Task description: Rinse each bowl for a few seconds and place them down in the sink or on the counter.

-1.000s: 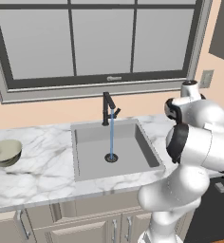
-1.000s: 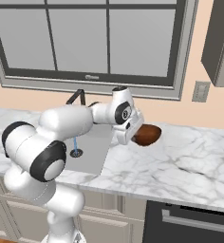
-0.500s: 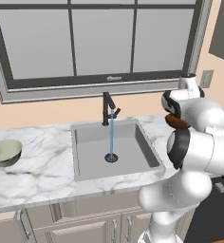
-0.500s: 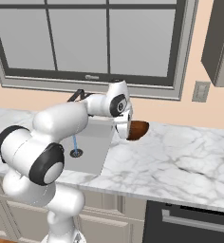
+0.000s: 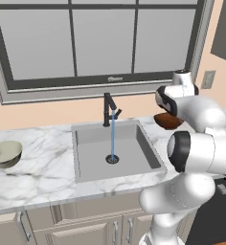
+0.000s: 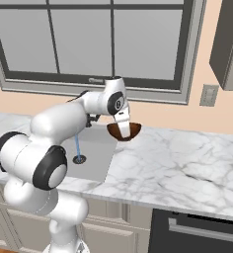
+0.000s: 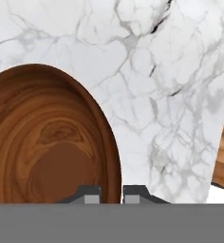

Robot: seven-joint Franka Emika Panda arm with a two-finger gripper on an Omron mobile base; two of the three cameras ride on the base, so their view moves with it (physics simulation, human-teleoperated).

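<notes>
Marble counter (image 7: 171,71) spreads beneath our gripper (image 7: 111,193), whose fingers pinch the brown bowl's (image 7: 47,142) rim, one inside and one outside, bowl hanging below our hand.

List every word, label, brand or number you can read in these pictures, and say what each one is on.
No readable text in any view.
Window frame latch: a small pale mark, too small to tell whether it carries writing.
Wall outlet plate: blank.
Reddish-brown bowl, pale bowl, faucet, counter: no labels or markings visible.
</notes>
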